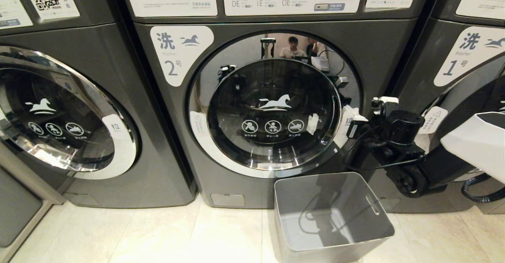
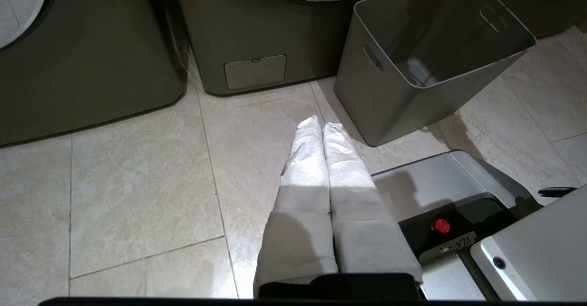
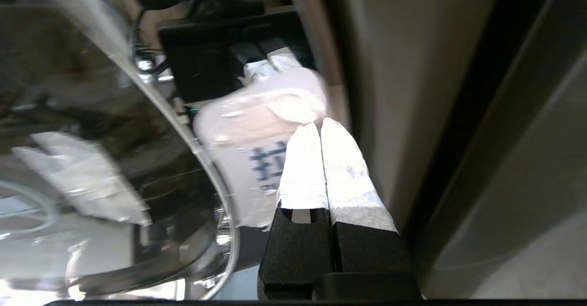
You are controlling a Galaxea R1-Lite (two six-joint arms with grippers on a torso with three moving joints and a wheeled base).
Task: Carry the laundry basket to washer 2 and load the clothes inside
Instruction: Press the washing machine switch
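The grey laundry basket (image 1: 311, 211) stands on the floor just in front of washer 2 (image 1: 177, 54), below the right side of its round door (image 1: 272, 113), which is closed. What shows of the basket's inside is bare, and the clothes are out of view. My right gripper (image 1: 357, 118) is shut and empty, its white-wrapped tips (image 3: 318, 125) at the white pull label (image 3: 247, 159) on the door's right rim. My left gripper (image 2: 321, 125) is shut and empty, hanging high over the floor tiles a little short of the basket (image 2: 380, 99).
Washer 1 (image 1: 465, 58) stands to the right and another washer (image 1: 59, 113) to the left, both with doors closed. My own base (image 2: 458, 196) lies close behind the basket. Pale floor tiles (image 1: 158, 235) run left of the basket.
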